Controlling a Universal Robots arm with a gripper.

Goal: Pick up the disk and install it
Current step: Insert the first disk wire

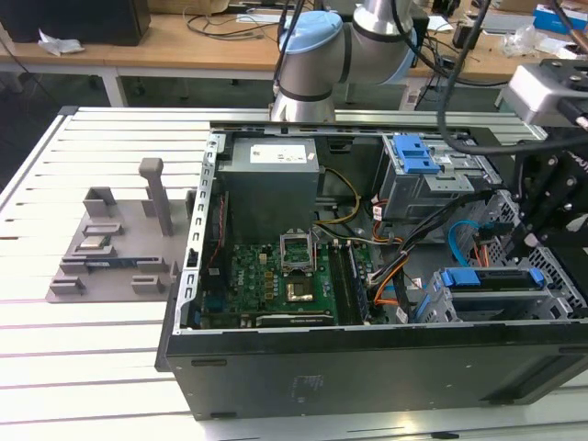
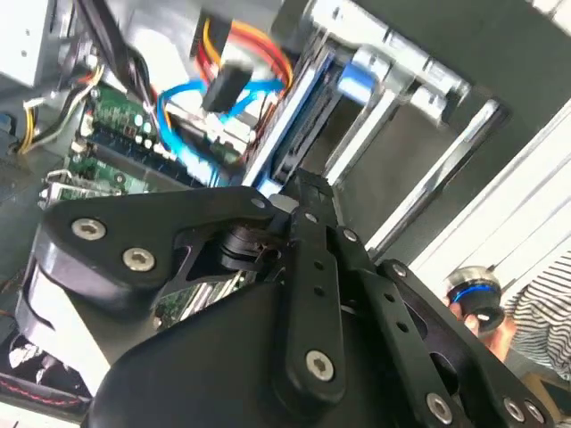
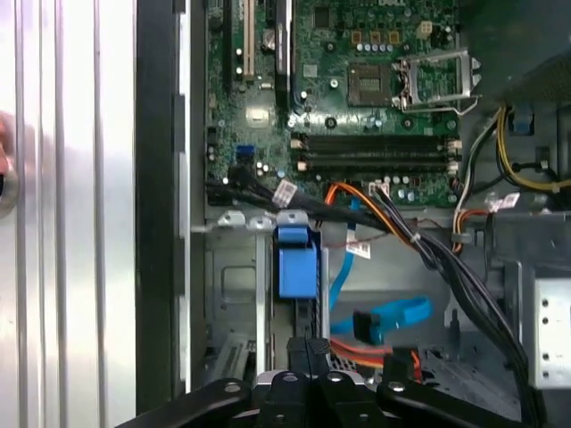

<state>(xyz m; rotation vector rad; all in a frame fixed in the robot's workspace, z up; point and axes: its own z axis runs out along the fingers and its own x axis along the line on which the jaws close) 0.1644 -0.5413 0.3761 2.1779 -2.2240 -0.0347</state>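
An open computer case lies on a slatted aluminium table, workbenches behind. At the exterior view's right edge the gripper hangs over the drive cage; I cannot tell whether its jaws are spread or closed. Just below, lower right of frame, the disk sits edge-up in the cage, its blue carrier visible. Installation looks nearly finished, judging by its seating.

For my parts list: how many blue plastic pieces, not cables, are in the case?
2: a latch piece on the farther cage, a carrier in the nearer one. Others may be hidden.
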